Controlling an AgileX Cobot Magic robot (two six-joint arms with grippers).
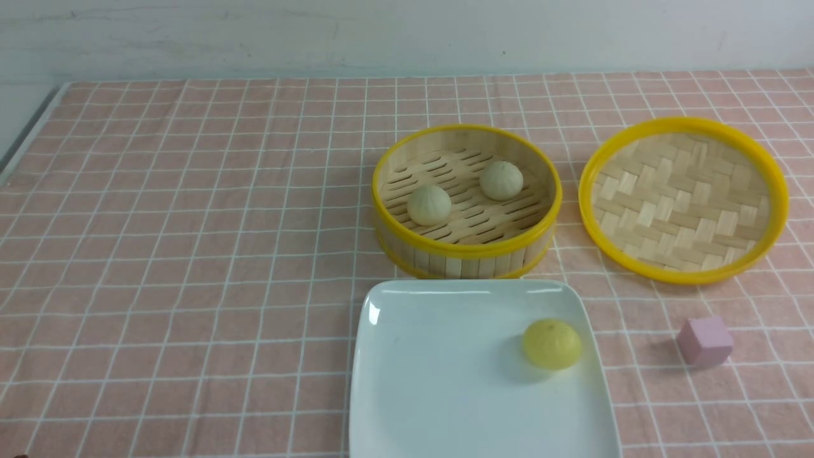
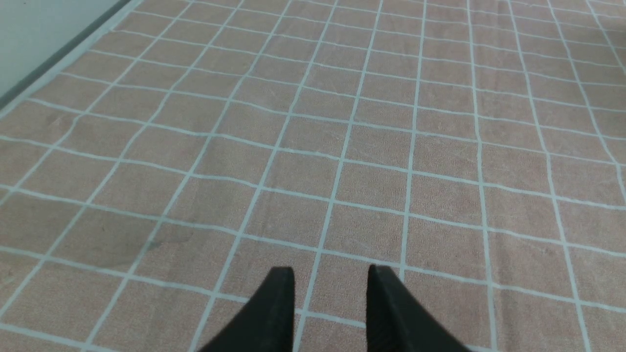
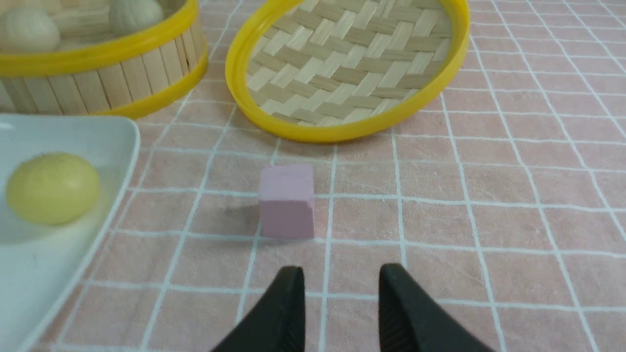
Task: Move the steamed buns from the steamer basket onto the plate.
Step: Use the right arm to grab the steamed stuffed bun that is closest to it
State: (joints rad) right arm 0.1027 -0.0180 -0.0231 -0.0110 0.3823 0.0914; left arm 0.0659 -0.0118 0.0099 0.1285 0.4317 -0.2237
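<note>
Two pale cream steamed buns (image 1: pixel 429 205) (image 1: pixel 501 180) lie on the slatted floor of the round bamboo steamer basket (image 1: pixel 467 251), mid-table. Just in front of it sits the white plate (image 1: pixel 439 381), which carries only a bright yellow bun (image 1: pixel 551 343). Neither arm shows in the front view. My left gripper (image 2: pixel 330 274) hangs open over bare cloth, nothing between its black fingers. My right gripper (image 3: pixel 341 272) is open too, empty, with the plate (image 3: pixel 58 264) and the basket (image 3: pixel 112 73) off to one side; both pale buns (image 3: pixel 29 28) (image 3: pixel 134 14) peek over the basket's rim.
The woven bamboo lid (image 1: pixel 683 197) lies flat to the right of the basket. A small pink cube (image 1: pixel 704 341) stands right of the plate, just beyond my right fingertips (image 3: pixel 287 201). The pink checked cloth (image 1: pixel 191 254) covers the table; its left edge (image 1: pixel 28 140) runs along the wall.
</note>
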